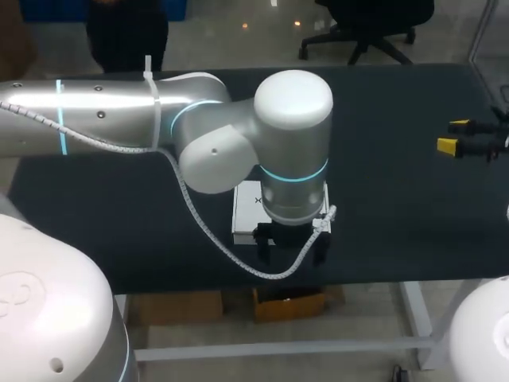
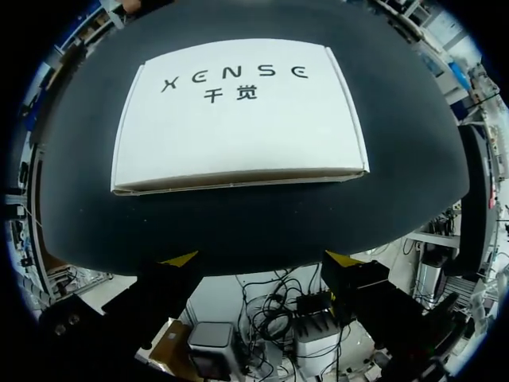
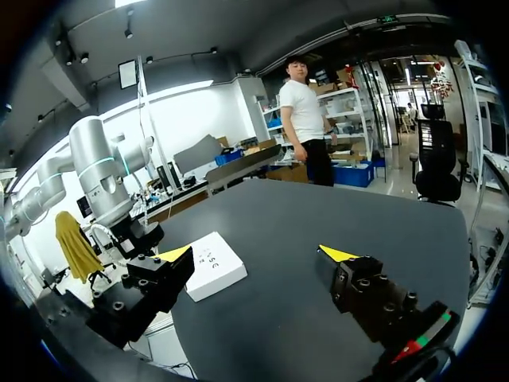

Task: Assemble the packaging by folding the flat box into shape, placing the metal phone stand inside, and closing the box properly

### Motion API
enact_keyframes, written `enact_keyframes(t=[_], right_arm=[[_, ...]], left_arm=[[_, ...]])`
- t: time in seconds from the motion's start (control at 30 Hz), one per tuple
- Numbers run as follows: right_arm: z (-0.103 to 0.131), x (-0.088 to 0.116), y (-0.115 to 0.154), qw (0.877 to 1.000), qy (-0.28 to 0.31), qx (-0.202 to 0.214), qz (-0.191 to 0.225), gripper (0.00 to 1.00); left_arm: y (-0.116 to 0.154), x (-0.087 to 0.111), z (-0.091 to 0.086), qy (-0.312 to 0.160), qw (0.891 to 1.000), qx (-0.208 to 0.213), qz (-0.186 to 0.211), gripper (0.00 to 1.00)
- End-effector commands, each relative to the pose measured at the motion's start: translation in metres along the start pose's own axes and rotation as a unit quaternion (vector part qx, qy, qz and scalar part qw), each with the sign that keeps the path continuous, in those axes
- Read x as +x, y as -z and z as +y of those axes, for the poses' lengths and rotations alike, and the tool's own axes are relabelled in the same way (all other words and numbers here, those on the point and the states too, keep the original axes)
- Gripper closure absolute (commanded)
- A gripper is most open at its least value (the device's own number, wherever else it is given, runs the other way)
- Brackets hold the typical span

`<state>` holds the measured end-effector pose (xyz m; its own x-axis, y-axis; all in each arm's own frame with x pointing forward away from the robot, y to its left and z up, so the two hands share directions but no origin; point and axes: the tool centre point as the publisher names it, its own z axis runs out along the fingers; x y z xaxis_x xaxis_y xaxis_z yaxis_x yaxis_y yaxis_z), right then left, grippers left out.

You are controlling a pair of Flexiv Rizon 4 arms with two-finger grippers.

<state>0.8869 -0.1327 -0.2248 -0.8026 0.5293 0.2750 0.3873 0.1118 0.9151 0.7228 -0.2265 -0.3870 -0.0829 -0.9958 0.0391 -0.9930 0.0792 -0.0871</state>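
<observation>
Box (image 2: 238,111), white, lies on the black table (image 1: 398,207) just ahead of my left gripper (image 2: 262,259), fingers wide. My right gripper (image 3: 258,253), also wide, hangs well away from the box. My left arm (image 1: 199,127) hides most of it overhead.

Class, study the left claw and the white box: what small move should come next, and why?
Probably ease the left claw forward to the flat white cardboard box: its open fingers stand just short of the box's near edge, over the black table's rim, not touching it.
</observation>
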Motion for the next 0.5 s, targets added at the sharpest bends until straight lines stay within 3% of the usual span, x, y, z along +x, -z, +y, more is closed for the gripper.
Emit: enact_keyframes(t=[0.03, 0.17, 0.5], right_arm=[[0.000, 0.000, 0.001, 1.000, 0.003, -0.005, -0.004, 0.00], [0.003, 0.001, 0.000, 1.000, 0.011, -0.021, -0.006, 0.00], [0.002, -0.003, -0.003, 0.999, 0.043, -0.010, -0.011, 0.00]], left_arm=[[0.000, 0.003, 0.000, 0.000, 1.000, 0.001, -0.007, 0.00], [-0.004, 0.003, -0.006, 0.004, 1.000, 0.005, -0.010, 0.00], [-0.012, 0.000, -0.021, 0.032, 0.999, 0.003, -0.019, 0.00]])
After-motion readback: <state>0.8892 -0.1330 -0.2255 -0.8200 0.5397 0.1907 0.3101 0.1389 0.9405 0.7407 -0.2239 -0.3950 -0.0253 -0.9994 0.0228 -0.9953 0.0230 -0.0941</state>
